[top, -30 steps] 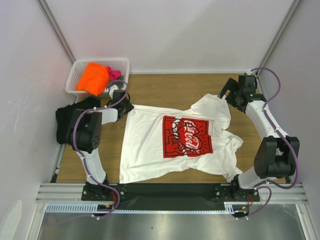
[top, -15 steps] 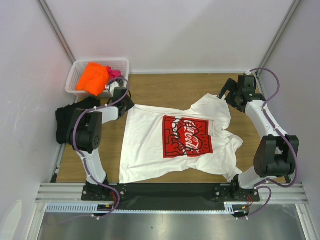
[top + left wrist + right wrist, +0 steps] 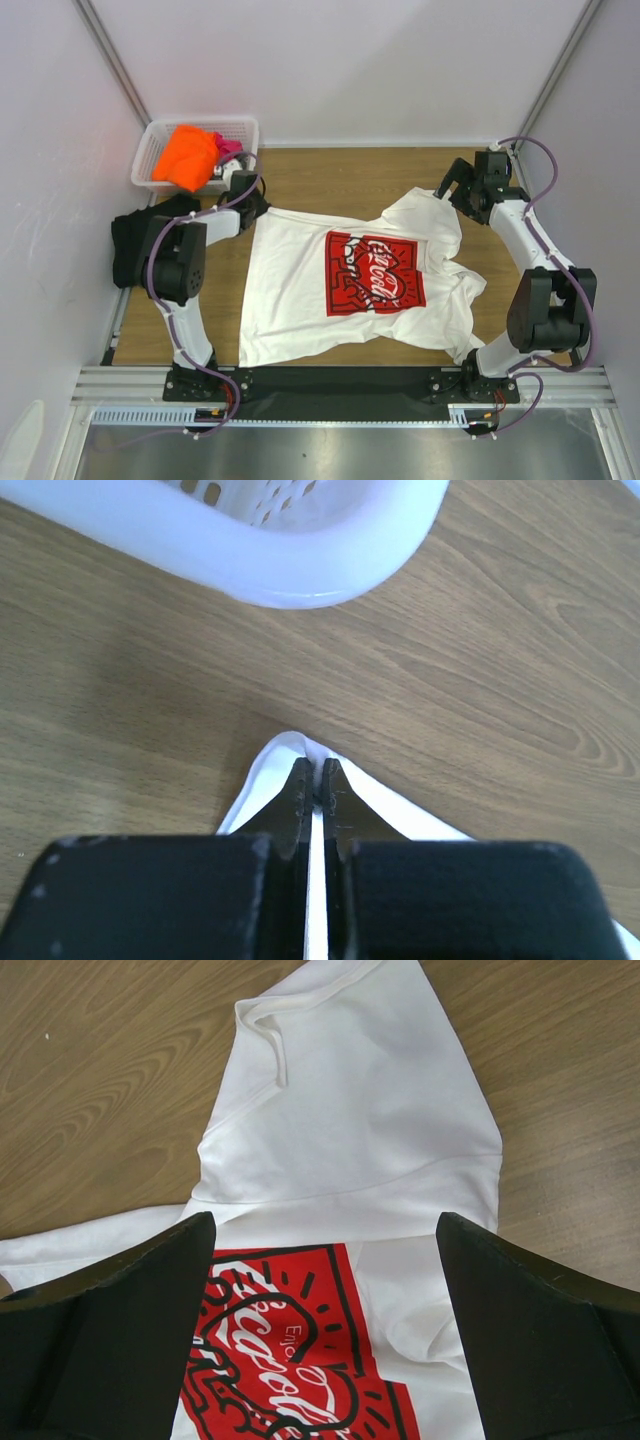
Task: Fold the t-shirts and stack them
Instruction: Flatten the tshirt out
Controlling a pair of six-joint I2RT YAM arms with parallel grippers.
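The white tee [image 3: 300, 290] lies spread face-up across the middle of the wooden surface [image 3: 330, 180], not yet folded. The left gripper [image 3: 313, 780] is pinched tight on the cloth's corner at 10 o'clock, just beside the basket [image 3: 160, 160], where an orange tee [image 3: 187, 155] waits. A black tee [image 3: 125, 245] sits at the surface's 9 o'clock edge. The right gripper [image 3: 325, 1222] hovers with its jaws spread wide above the sleeve [image 3: 340, 1090] at 2 o'clock, holding nothing.

This looks like the start of the first fold, with one far corner secured and the other not. The next move probably calls for the right gripper to drop onto the sleeve or shoulder and close. Both arms would then draw the far edge toward 6 o'clock together, keeping the cloth taut so it does not bunch.
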